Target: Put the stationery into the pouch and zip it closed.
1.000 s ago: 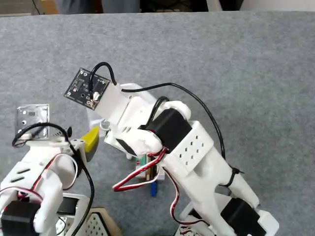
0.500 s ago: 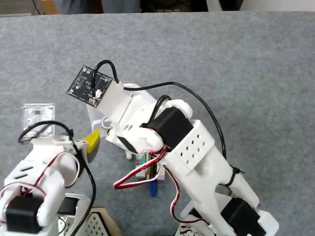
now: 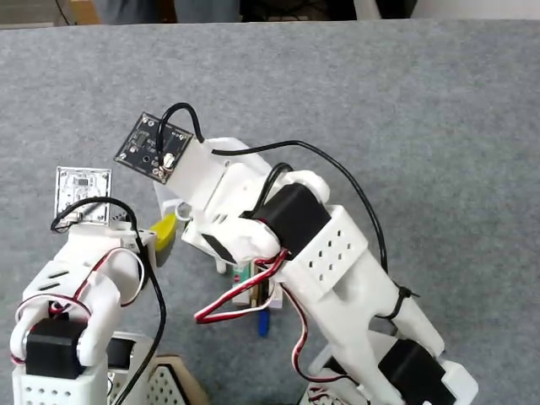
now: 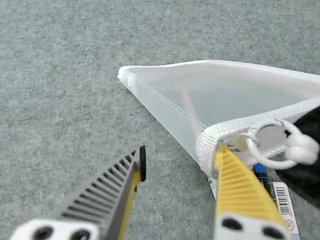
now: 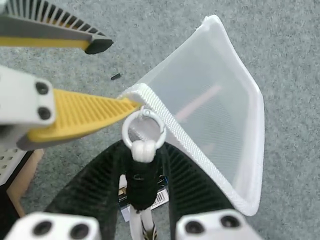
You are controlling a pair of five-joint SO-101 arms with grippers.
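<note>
Pouch point(image 4: 225, 95): white mesh, triangular, woven tape edge, held up by its zip pull.
Tabletop: grey, felt-like nap.
Zip pull point(image 5: 144, 129): white ring and bead at the pouch corner.
Right end effector point(image 5: 142, 160): black ribbed fingers clamped on the zip pull.
Left end effector point(image 4: 182, 155): ribbed fingers apart, yellow tip touching the pouch edge.
Blue pen point(image 4: 260, 172): beside the pouch, half hidden.

Likely a robotics lab bench. Grey felt point(image 3: 439, 101) covers it; white arms point(image 3: 333, 249) carry loose wires point(image 3: 341, 175) and bare camera boards point(image 3: 152, 150).
</note>
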